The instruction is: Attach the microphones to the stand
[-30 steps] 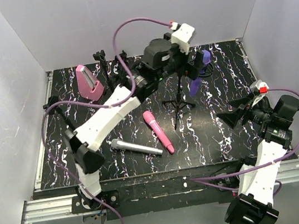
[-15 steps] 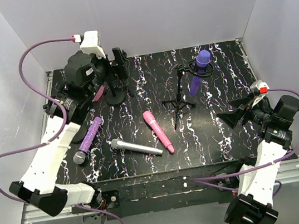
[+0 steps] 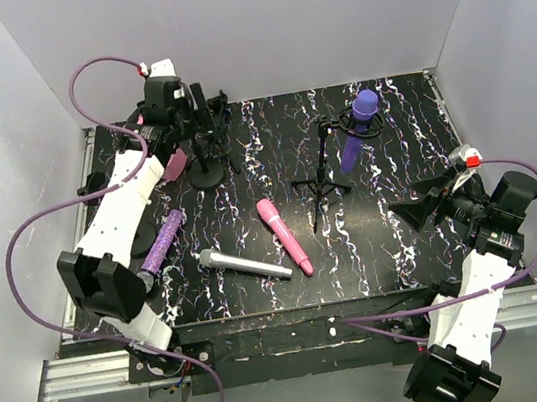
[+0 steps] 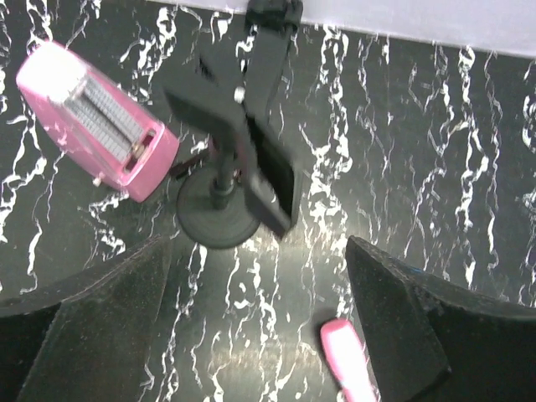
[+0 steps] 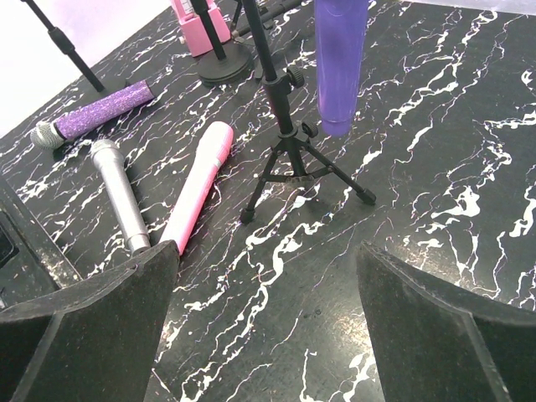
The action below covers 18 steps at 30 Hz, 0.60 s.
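Your bench (image 3: 407, 251) has the tripod stand (image 3: 322, 168) with the dark purple mic (image 3: 357, 132) clipped in, so that one's done. The pink mic (image 3: 284, 236), silver mic (image 3: 248, 265) and glittery mic (image 3: 162, 245) lie flat, waiting. Left fingers (image 4: 100, 310) over the round-base stand (image 3: 208, 175) and right fingers (image 5: 84, 310) are both apart, empty.

One pink wedge-shaped box (image 4: 96, 126) on black marbled tabletop (image 4: 419, 167)

Tabletop (image 3: 357, 248) is black with white marble veins. Then a pink mic (image 3: 284, 236), silver-grey mic (image 3: 243, 264), glittery purple mic (image 3: 159, 250), plain purple mic (image 3: 357, 129). Box (image 4: 96, 121) by the left claw (image 4: 260, 251) is pink.
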Motion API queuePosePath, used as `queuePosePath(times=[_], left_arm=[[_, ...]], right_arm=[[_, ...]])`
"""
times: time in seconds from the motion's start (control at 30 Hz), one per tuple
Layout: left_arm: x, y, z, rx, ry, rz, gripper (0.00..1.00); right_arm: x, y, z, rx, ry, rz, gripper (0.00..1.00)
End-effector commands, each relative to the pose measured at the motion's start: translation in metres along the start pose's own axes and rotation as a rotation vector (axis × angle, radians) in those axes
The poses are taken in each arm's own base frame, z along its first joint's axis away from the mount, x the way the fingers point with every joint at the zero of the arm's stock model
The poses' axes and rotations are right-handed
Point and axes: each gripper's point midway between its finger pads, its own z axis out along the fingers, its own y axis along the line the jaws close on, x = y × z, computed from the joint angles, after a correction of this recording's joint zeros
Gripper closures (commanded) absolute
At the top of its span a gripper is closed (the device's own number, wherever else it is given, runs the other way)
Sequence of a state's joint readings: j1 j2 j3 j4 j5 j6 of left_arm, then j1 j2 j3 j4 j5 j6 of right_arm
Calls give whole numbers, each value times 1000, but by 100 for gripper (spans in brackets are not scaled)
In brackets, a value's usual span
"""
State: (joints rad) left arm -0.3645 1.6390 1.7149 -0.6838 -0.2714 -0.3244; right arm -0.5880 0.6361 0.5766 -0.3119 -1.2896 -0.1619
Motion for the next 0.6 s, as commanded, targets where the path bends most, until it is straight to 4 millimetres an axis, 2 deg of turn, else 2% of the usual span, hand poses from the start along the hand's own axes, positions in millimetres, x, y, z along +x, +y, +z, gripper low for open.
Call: queuePosePath(times=[0.0,0.1,0.17,0.2,0.37,0.47,0.57], left_arm=[[-50,0,-5,-49,-130,-78,21],[-63,-2,0,-65,-160,-89,33],[-69,-1,3,-79,-172,-88,46],[-71,1,3,-95,-174,-86,52],[-69,8,8,-143,-161,-71,72],[-64,9,9,-147,-145,-60,78],[-61,9,9,-146,-133,-57,75]], right_arm=[[-3,-2,0,0,-7,-31,7],[-3,-3,0,3,-7,-29,7],[-3,-3,0,3,-7,-29,7],[-3,-3,0,0,-7,-27,7],[-3,-3,0,0,-7,-29,7],[-4,-2,0,-3,-8,-33,7],[-4,-2,0,-5,-8,-31,7]])
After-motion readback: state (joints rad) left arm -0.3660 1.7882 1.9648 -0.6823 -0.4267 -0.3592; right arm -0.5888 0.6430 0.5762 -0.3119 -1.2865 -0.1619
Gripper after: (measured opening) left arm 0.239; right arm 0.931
